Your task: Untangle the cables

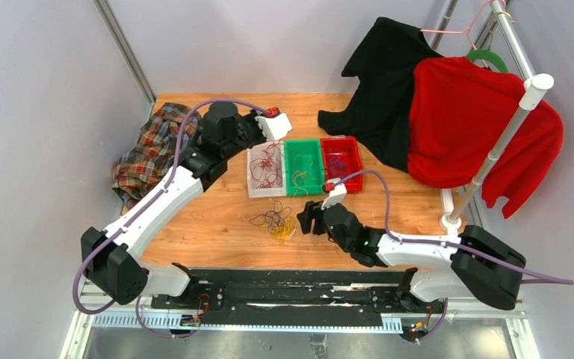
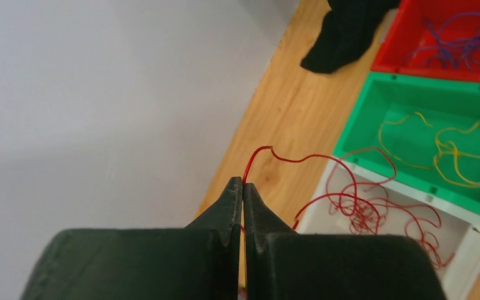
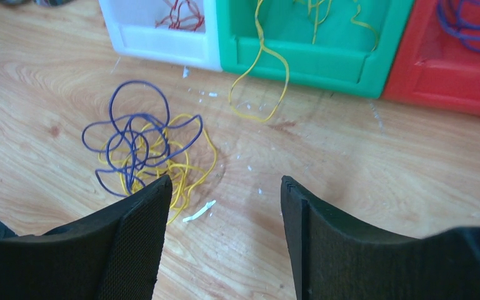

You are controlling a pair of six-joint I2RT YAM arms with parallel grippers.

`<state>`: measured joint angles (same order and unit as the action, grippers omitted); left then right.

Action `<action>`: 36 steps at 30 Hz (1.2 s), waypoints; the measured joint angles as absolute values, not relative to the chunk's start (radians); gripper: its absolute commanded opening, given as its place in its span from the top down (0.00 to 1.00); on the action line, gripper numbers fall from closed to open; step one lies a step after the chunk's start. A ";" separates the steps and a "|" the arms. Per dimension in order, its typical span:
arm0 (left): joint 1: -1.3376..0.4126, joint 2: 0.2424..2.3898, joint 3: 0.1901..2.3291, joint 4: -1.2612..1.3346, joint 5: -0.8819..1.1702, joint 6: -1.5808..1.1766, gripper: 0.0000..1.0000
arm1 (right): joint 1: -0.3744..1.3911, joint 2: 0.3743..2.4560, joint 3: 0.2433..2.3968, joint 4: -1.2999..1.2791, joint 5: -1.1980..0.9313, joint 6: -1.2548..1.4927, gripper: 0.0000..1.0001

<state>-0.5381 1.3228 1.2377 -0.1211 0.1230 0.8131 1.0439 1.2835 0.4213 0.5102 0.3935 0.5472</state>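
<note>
text: none legible | labels: none | brands: none | numbers: none

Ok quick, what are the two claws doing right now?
Left gripper: shut on a red cable.
Right gripper: open, holding nothing.

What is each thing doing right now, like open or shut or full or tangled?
left end effector: shut on a red cable
right end effector: open, empty
white bin: holds red cables
green bin: holds yellow cables, one spilling over the front
red bin: holds purple cables
table pile: purple and yellow, tangled
</note>
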 measured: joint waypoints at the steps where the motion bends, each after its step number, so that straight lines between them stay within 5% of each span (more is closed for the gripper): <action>1: -0.538 1.323 1.227 -0.129 0.123 0.807 0.99 | 1.034 1.271 0.421 0.506 0.393 0.545 0.35; 24: -0.538 1.392 0.950 -0.220 -0.183 0.948 1.00 | 0.873 1.096 0.435 0.376 0.374 0.481 0.35; 36: -0.546 1.646 1.107 -0.202 -0.149 0.879 1.00 | 0.871 1.096 0.435 0.358 0.359 0.474 0.36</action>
